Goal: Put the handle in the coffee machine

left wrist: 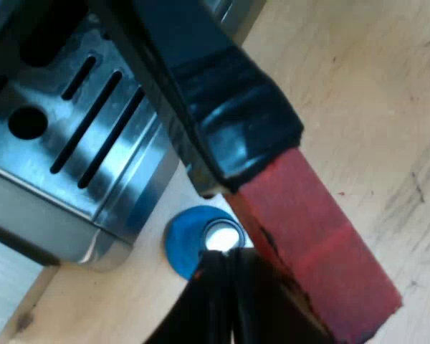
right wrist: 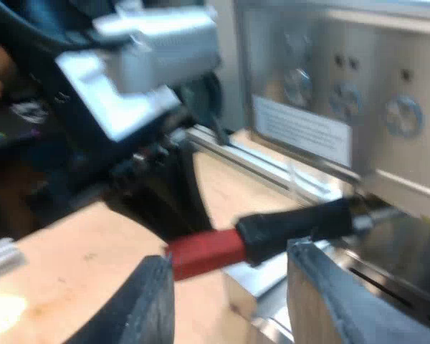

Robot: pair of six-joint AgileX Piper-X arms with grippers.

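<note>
The machine (right wrist: 330, 93) stands on the desk (left wrist: 358, 86). The handle (right wrist: 287, 229) meets its front, lying nine to three o'clock over the right hand (right wrist: 229, 264), whose fingers stand apart. The left hand (left wrist: 229, 283) looks shut beside the red end. A tilted approach could jam the lock, and a slip could drop it onto the tamper (left wrist: 186, 233).

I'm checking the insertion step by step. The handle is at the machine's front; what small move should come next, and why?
Probably the left gripper should ease the handle a little further up into the front of the machine. It lies roughly level over the drip tray, its far end already at that front; whether it is seated is hidden. The right gripper is open nearby.
</note>
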